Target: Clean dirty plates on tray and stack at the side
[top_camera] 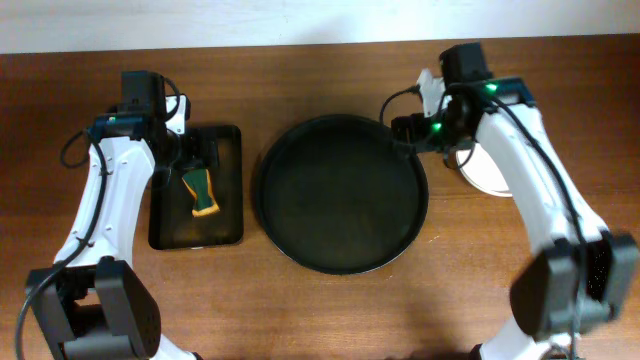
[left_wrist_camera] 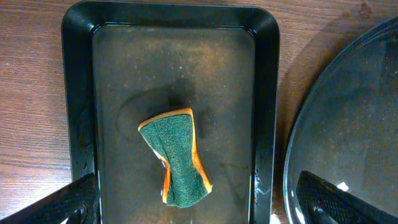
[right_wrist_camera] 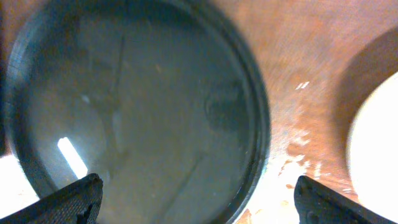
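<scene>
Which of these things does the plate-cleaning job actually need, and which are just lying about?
For the job: round black tray; white plate beside it, only partly in view; green-and-orange sponge for wiping.
Just there: small rectangular tray under the sponge; wooden table.

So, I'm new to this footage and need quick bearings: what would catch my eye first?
The big black round tray sits in the middle of the table, holding no plates. Left of it, a green-and-orange sponge lies in a small rectangular tray. Right of the round tray, a white plate shows, partly hidden by the right arm.
</scene>
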